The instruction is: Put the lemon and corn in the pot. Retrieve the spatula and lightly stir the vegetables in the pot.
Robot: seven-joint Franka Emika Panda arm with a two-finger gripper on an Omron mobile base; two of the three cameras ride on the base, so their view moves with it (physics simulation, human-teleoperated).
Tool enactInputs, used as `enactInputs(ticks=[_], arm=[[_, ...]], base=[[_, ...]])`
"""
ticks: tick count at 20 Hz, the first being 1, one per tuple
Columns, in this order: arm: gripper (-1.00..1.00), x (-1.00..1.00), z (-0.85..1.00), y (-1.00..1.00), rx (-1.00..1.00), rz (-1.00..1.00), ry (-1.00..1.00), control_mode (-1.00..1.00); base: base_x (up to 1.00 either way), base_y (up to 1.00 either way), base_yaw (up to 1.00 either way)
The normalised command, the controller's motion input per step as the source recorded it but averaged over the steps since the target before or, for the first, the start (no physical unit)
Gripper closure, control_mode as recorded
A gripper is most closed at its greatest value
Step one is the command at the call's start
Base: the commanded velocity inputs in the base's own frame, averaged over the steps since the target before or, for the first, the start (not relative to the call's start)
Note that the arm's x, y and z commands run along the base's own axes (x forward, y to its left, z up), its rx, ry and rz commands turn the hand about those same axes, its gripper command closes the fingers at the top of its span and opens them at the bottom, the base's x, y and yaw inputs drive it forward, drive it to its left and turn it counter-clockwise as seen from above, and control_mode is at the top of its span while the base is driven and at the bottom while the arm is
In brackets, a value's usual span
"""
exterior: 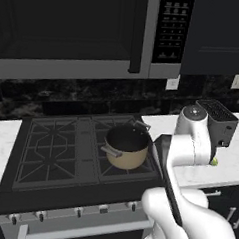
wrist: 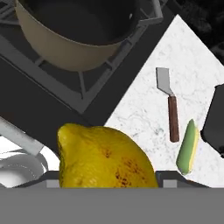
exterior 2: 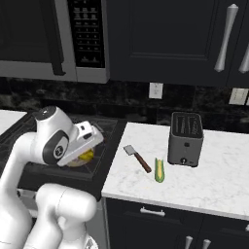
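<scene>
While the lemon (wrist: pixel 107 158) sits clamped between the fingers, raised over the stove edge for the drop | pot (exterior: pixel 126 147) empty on the right burner, mouth clear | corn (exterior 2: pixel 159 169) and spatula (exterior 2: pixel 137 158) wait side by side on the worktop (exterior 2: pixel 214 180), apart.

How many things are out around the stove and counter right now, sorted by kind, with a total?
Produce: 2, the lemon and the corn
Cookware: 1, the pot
Utensils: 1, the spatula
Appliances on the counter: 1, the toaster
Total: 5
</scene>
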Motion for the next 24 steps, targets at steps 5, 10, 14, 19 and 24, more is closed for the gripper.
enactInputs(ticks=[5,10,14,19,24], arm=[[1.0,0.25,0.77,0.61,0.29,0.35,0.02,-1.0],[1.0,0.98,-0.03,0.63,0.07,0.12,0.02,-1.0],[1.0,0.84,-0.41,0.57,0.0,-0.07,0.21,-1.0],[1.0,0.63,-0.7,0.28,0.0,-0.07,0.27,-1.0],[1.0,0.61,-0.56,0.06,0.0,-0.02,0.06,-1.0]], base=[[0.0,0.0,0.0],[0.0,0.0,0.0],[0.0,0.0,0.0],[0.0,0.0,0.0],[0.0,0.0,0.0]])
